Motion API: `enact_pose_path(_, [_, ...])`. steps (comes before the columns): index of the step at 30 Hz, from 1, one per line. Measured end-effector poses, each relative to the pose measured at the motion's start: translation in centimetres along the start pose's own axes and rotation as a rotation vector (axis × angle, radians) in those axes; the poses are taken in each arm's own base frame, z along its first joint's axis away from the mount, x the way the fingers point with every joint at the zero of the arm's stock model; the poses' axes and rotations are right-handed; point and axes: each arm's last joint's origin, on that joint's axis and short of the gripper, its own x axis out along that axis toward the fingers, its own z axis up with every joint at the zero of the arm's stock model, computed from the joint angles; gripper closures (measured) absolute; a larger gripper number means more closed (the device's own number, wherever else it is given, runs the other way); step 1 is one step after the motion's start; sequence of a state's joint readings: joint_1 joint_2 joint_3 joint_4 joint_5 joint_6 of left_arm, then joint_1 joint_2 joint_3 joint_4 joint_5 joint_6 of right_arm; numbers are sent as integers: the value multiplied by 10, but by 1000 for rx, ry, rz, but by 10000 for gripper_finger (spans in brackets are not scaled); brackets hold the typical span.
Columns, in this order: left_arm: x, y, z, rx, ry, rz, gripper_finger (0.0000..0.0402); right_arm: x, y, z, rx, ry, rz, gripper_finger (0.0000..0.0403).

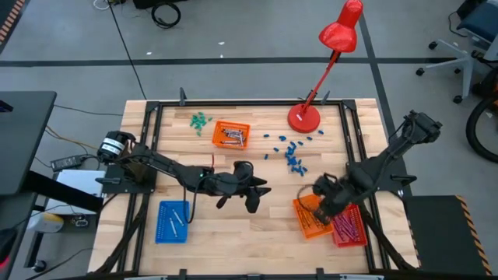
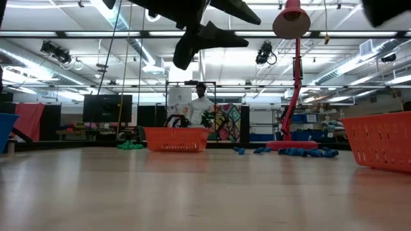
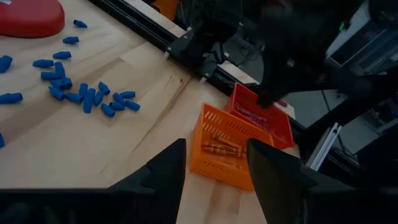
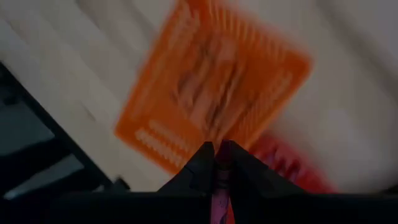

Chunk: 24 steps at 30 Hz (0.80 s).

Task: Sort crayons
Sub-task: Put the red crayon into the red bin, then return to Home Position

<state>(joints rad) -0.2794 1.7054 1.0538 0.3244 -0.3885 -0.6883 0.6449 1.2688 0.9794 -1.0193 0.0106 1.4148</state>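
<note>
Near the table's middle, my left gripper (image 1: 258, 194) (image 3: 214, 168) hangs open above the wood with nothing between its fingers. My right gripper (image 1: 320, 194) (image 4: 219, 155) points down over the near-right orange tray (image 1: 310, 219) and is shut on a magenta crayon (image 4: 221, 186). Orange crayons (image 3: 221, 149) lie in that tray. Beside it, the red tray (image 1: 350, 227) (image 3: 264, 118) holds red and magenta crayons. Grey-white crayons (image 1: 232, 137) lie in the far orange tray (image 1: 231, 124), and a few more lie in the blue tray (image 1: 173, 222). My right gripper pinches the magenta crayon (image 4: 221, 177) between its two fingertips, coming from above with the fingers pointing down. The crayon is lifted clear, above the near-right orange tray. The wrist view is blurred, so which part of the crayon the fingers have cannot be told.
A red desk lamp (image 1: 305, 117) stands at the far right. Loose blue pieces (image 1: 292, 155) lie in front of its base, and green pieces (image 1: 201, 120) lie far left of the far tray. A person (image 2: 200, 106) stands in the room beyond the table.
</note>
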Motion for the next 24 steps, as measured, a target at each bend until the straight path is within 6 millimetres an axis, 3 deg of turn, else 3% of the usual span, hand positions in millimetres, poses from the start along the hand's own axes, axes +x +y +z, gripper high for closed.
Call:
enact_pose_path(6, [0,0,0,-9,-1,0,221,26,-17,-31,101,71,14,365])
enact_pose_path(12, [0,0,0,-8,0,0,221,38,-33,-51,150,110,-23,359])
enact_pose_path(24, [1,2,2,-8,-5,7,221,41,-38,-61,114,250,-37,278])
